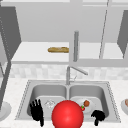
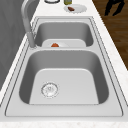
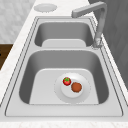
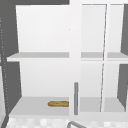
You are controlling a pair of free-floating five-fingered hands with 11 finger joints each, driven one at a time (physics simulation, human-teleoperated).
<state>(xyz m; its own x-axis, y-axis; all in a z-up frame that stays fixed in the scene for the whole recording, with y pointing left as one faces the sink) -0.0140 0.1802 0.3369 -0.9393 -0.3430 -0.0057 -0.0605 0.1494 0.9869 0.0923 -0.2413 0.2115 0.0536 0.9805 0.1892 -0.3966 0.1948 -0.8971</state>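
Plate [image 1: 88, 105] sits in the right basin of the sink [image 1: 25, 93], just behind and left of the right hand [image 1: 98, 116]: one white round plate, two food items on it, a red strawberry [image 1: 82, 108] with green cap and a brown round meatball-like piece [image 1: 86, 103].

Front view: right hand is curled shut, holding nothing, in front of the counter. Left hand [image 1: 37, 111] hovers in front of the counter, fingers straight and spread, pointing up, touching nothing. One glossy red ball [image 1: 67, 114] between the two hands, nearest the camera. One drain [image 1: 49, 103] just right of the left hand. One grey metal faucet [image 1: 68, 75], spout angled right, behind both hands. One tan baguette [image 1: 58, 49] on the lower cabinet shelf, well above and behind them. Part of another plate [image 1: 124, 105] at the right edge, beyond the right hand.

Left side view: two smooth steel basins, rounded corners. Round drain [image 2: 50, 89] in the near one; plate [image 2: 56, 44] with one brown item in the far one. One hand [image 2: 113, 7] at top right over the dark floor, which one I cannot tell. A second white plate [image 2: 75, 9] with food on the marble counter, near that hand.

Right side view: plate [image 3: 72, 87] in near basin, strawberry [image 3: 66, 81] touching or just beside the brown piece [image 3: 76, 87]. One bare white plate [image 3: 45, 7] on the far counter. Faucet [image 3: 98, 22] is square-section, L-shaped.

Upper view: open white cabinet, two shelf levels, one baguette [image 4: 58, 103], one vertical grey handle [image 4: 76, 98].
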